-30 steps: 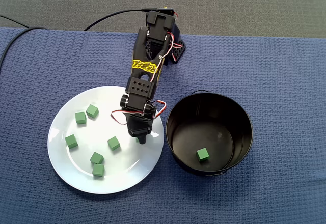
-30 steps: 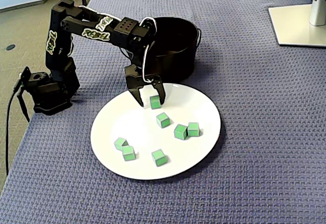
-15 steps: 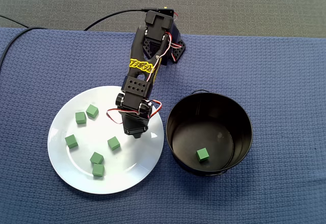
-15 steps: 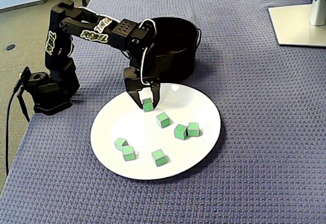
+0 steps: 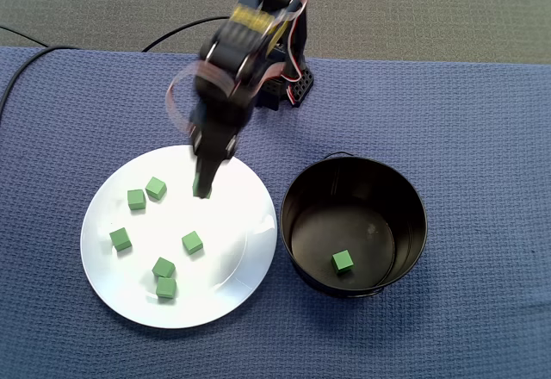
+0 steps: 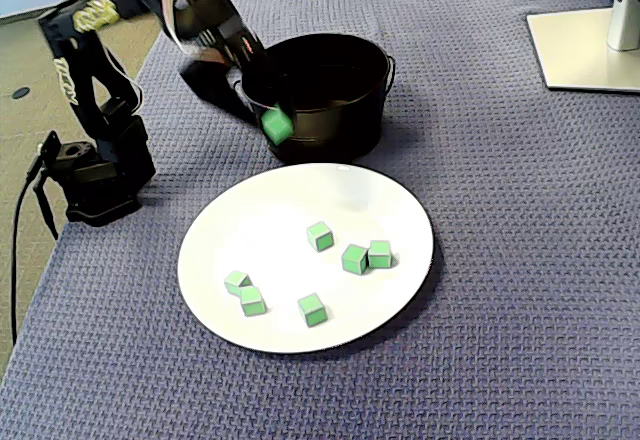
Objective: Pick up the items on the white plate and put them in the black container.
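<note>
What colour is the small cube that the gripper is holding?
Green. The small cube shows best in a fixed view, against the black container.

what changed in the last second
The gripper closed on a cube down on the plate and has lifted it well clear; the arm is blurred with motion. The other six cubes lie where they were on the plate, and the lone cube in the container has not moved.
</note>
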